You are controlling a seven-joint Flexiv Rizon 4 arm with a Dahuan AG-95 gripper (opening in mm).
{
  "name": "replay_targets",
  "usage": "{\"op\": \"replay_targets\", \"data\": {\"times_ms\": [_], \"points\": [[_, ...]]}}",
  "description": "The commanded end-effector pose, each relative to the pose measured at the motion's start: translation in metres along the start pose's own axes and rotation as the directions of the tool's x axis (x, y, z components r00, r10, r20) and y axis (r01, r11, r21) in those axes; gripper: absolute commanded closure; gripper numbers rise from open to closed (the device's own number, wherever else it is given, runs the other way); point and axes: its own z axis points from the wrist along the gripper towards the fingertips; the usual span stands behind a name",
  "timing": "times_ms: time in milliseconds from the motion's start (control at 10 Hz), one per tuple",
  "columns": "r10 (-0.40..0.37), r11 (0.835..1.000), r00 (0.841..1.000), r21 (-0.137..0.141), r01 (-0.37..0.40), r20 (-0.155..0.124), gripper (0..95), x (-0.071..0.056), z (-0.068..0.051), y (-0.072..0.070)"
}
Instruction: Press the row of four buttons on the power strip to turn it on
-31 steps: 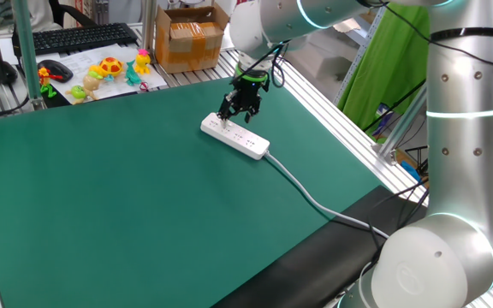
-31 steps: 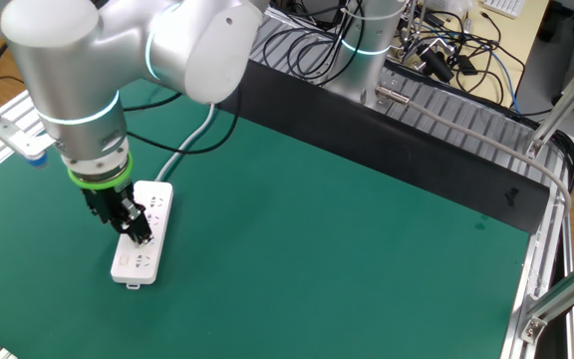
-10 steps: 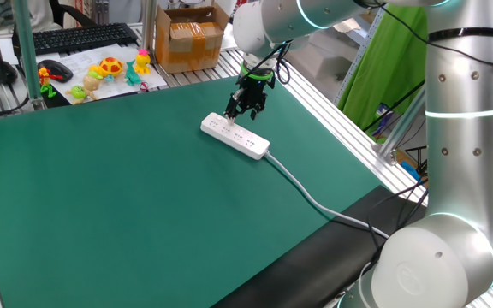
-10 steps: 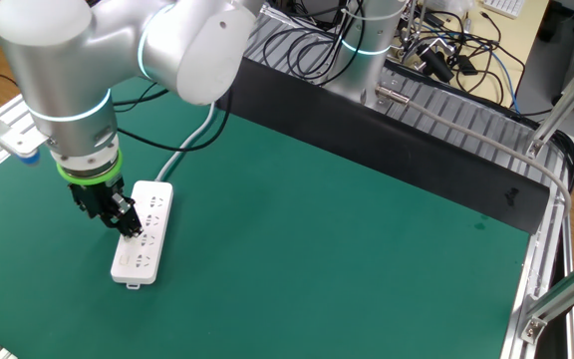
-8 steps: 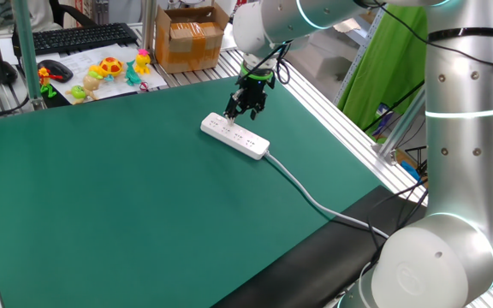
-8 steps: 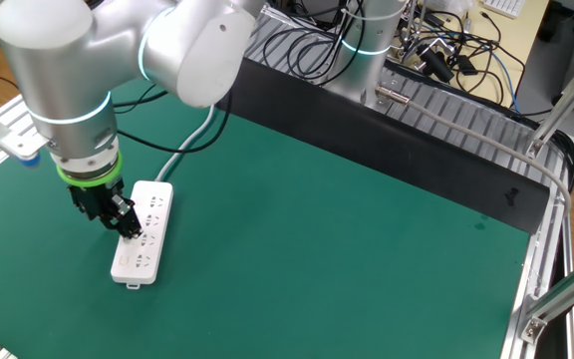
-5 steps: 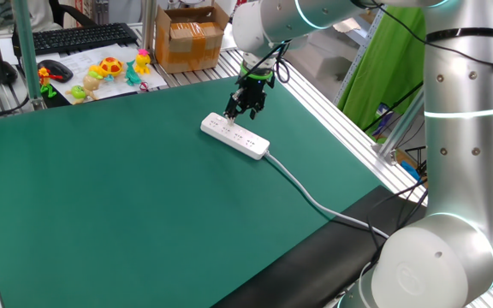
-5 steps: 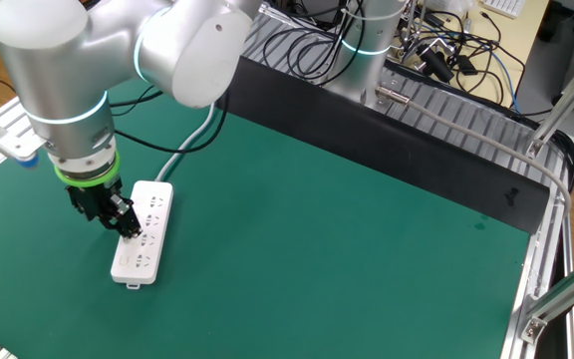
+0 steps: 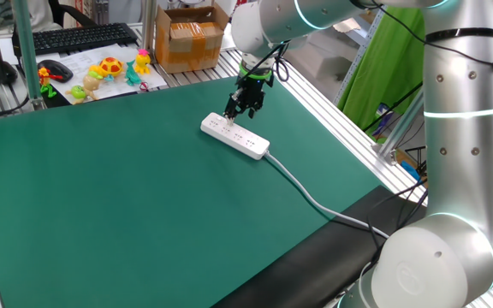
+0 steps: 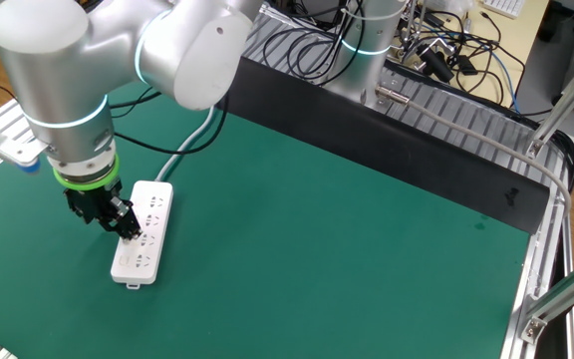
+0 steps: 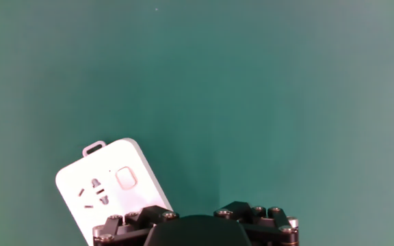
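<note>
One black two-finger gripper (image 10: 126, 231), jaws apart and empty, hangs straight down over the long flat white plastic power strip (image 9: 234, 137) lying on the green table mat (image 9: 127, 197); judgement: centre one fingertip over each tiny button, press straight down, lift.

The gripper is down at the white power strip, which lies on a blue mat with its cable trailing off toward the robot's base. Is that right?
Not quite: the mat is green, not blue, as both fixed views show. The rest holds: the gripper is down at the white power strip, whose cable trails off toward the robot's base.
</note>
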Motion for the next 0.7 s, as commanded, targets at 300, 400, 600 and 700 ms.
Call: {"op": "replay_targets", "data": {"times_ms": [300, 400, 600, 700], "points": [[-0.001, 1.000, 1.000, -0.003, 0.001, -0.001, 19.0, -0.0039, 0.0063, -0.0003], [0.000, 1.000, 1.000, -0.003, 0.000, -0.003, 19.0, -0.0038, 0.0060, -0.0003], [-0.006, 1.000, 1.000, -0.005, 0.006, -0.003, 19.0, -0.0031, 0.0041, -0.0010], [-0.032, 0.999, 0.999, -0.003, 0.032, -0.005, 19.0, -0.0026, 0.0028, -0.0014]]}}
